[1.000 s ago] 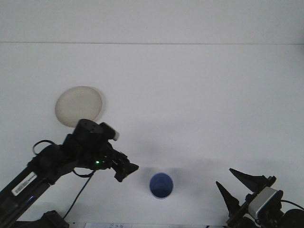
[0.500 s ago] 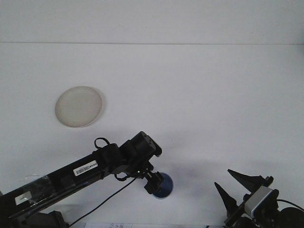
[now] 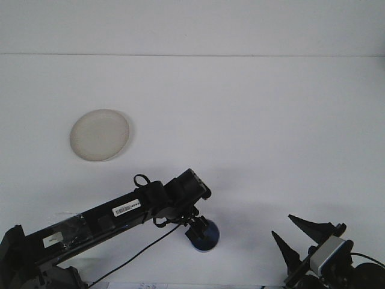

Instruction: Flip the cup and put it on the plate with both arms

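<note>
Cup: blue, round in outline, seen from above; stands on the table in the lower centre of the frame. Only its right and lower rim show as a blue arc with a paler band along the bottom edge; the rest is covered by the left hand. Whether its mouth faces up cannot be told.

Left hand: black, at the end of a long black arm that enters from the lower left corner and slants up to the right. Sits directly over the cup's left part, touching or just above it; whether its fingers are apart or clamped on the cup cannot be told.

Right hand: lower right of the frame, well apart from the cup. Two dark pointed fingers spread wide, nothing between them.

Plate: pale, round, shallow, bare; lies flat in the upper left of the frame, well apart from cup and both hands.

Table: plain white surface.
</note>
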{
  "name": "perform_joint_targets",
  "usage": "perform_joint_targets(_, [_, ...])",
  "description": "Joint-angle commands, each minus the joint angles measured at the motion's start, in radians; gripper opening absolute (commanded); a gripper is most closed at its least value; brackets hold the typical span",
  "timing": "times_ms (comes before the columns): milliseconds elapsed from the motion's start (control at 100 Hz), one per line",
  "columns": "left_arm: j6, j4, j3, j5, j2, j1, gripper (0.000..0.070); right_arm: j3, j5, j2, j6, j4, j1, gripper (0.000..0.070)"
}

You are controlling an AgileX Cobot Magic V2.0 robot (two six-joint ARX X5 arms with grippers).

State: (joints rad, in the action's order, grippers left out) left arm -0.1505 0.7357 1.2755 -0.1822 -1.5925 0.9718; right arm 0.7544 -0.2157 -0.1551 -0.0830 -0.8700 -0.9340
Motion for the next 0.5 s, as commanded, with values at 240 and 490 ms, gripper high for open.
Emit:
perform_joint_targets(240, [0.007, -0.002, 0.024, 0.003, -0.034, 0.035, 0.0, 0.003, -0.003, -0.003, 0.005, 0.008, -0.007, 0.0389])
perform_joint_targets(490, [0.027, 0.041, 0.045, 0.003, -0.023, 0.037, 0.0009, 0.003, -0.003, -0.003, 0.005, 0.008, -0.007, 0.0389])
